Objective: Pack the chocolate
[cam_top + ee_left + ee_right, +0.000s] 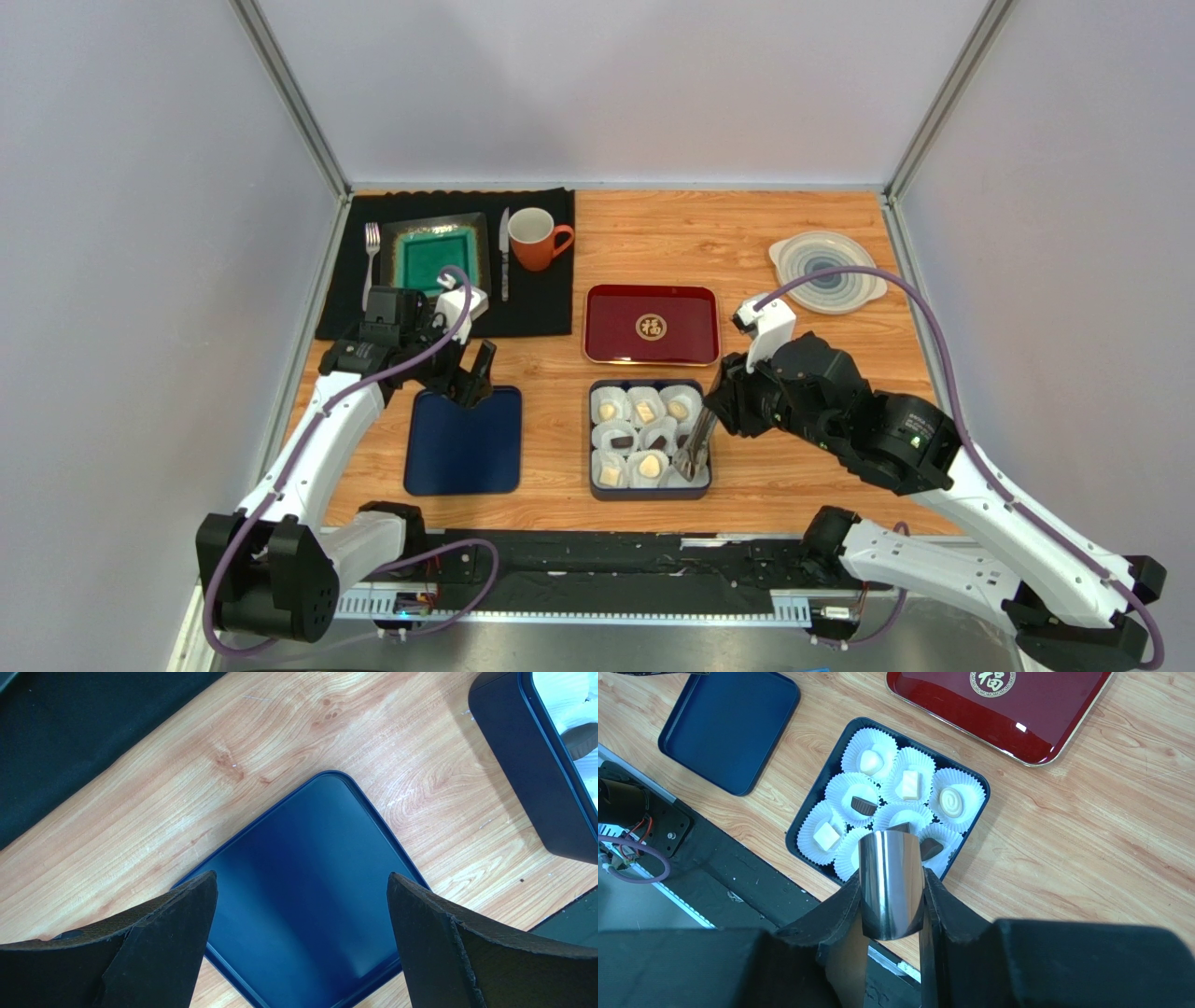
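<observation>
Right wrist view has the right pincer (892, 882) gripping steel tongs (889, 850) over the blue box (814, 805) by the table's near edge, the chocolate (910, 785) inside it in paper cups (868, 742), while the left wrist view has the left pincer (302, 882) hanging wide open above a blue lid (295, 833).

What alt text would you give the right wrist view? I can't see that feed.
The right gripper clamps a shiny metal tool over a dark blue box of brown and white chocolates in white paper cups. A red tray lies at upper right, a blue lid at upper left.
</observation>
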Controlling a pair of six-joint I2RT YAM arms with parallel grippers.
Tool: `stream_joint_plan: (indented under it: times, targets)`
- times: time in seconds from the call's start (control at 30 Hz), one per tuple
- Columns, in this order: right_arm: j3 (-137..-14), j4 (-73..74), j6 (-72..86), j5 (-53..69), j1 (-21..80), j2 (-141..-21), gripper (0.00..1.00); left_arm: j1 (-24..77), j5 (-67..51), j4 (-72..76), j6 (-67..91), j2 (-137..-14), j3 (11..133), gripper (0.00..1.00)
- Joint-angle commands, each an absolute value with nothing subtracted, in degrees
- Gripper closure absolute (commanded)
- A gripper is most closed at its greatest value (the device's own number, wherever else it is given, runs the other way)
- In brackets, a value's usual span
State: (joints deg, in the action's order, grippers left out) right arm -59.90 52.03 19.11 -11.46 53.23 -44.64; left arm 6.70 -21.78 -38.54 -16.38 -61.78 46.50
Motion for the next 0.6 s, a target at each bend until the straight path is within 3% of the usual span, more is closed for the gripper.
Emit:
stream_joint_plan:
  times: [0.0, 0.43, 0.57]
  targets:
    - [-60.3, 49.2, 20.1, -12.2, 53.6, -43.7, 0.68, 6.4, -22.3, -38.6, -16.8, -61.2, 48.5, 0.01]
    - [-60.6, 49.6, 20.3, -12.6, 53.6, -43.7, 0.65, 6.4, -22.3, -38.4, -16.7, -61.1, 48.3, 0.01]
    - [-61.8, 49.7, 20.0, -14.8, 53.7, -43.5, 0.7, 6.4, -22.4, -38.3, -16.5, -61.0, 48.4, 0.01]
